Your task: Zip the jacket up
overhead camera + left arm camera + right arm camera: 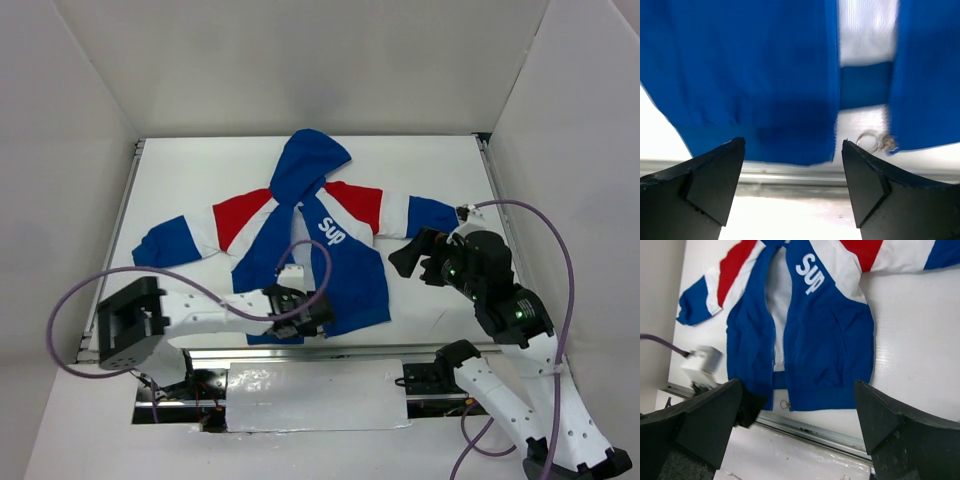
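1. White tabletop point(430, 170) with plain white walls around it, that's the whole setup from the overhead camera. The jacket point(345, 275) lies flat around the middle. Its hood point(310, 160) points at the far wall, the sleeves are spread to both sides, and the hem is close to the near edge.
2. The front isn't zipped. The two blue panels sit a little apart with a strip of white lining point(777, 315) showing between them. The right wrist camera shows this far better than the overhead one.
3. The left gripper point(303, 310) sits low at the hem, right by the bottom of the opening. Its own camera shows both fingers point(715, 187) spread wide with nothing between them, and the blue hem is just past the tips.
4. Only the wrist views catch the little metal ring of the zipper pull point(870, 141). It's at the bottom corner of one front panel, resting on the table. Overhead you can't make it out.
5. The right gripper point(412, 255) hangs beside the jacket body, under the sleeve on that side, with its jaws wide apart and empty. Its camera looks down on the whole front, including the white "Sup" lettering point(810, 272).
6. A purple cable point(75, 300) loops out from the left arm. The left wrist view also shows a metal rail point(790, 177) along the table's near edge, just beyond the hem.
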Tool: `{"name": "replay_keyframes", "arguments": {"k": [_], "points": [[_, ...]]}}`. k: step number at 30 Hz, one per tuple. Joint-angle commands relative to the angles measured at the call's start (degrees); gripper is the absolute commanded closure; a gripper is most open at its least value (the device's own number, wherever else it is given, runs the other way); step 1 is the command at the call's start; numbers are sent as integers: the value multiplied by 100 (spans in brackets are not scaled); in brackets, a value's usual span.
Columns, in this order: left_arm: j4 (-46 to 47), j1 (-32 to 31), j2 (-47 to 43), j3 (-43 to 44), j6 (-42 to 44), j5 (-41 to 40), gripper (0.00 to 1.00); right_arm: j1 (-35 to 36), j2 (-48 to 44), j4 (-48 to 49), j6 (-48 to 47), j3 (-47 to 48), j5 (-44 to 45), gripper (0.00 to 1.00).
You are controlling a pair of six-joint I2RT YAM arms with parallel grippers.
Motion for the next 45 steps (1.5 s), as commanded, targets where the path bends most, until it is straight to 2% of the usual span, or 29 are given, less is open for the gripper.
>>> {"name": "replay_keyframes", "arguments": {"k": [1,4,8,15,18,28,37,39,41,42,45], "points": [[-446,-566,537,618,-842,-298,10,80,-202,292,-147,-64,-15,0],[-537,-673,1065,753,-1080,-203,11,124,-193,283,-173,-81,-58,0],[-202,-672,873,507,-1088,-140,15,150,-167,423,-191,-134,-243,0],[-624,-602,776,542,-1352,-457,16,150,-149,529,-209,-231,-401,0],[-457,-392,785,349,-1265,-378,24,159,-176,538,-217,-266,-454,0],[-272,-259,697,243,-1142,-351,28,159,-158,546,-244,-301,-560,0],[-44,-259,723,172,-1027,-210,27,168,-79,599,-261,-371,-604,0],[-78,-259,741,164,-1071,-237,32,168,-70,608,-261,-371,-604,0],[-88,-259,732,137,-1089,-237,32,177,-79,625,-261,-389,-604,0],[-87,-259,706,120,-1106,-237,37,177,-70,617,-270,-389,-604,0],[-114,-259,627,67,-1141,-254,39,177,-44,626,-270,-407,-612,0]]}}
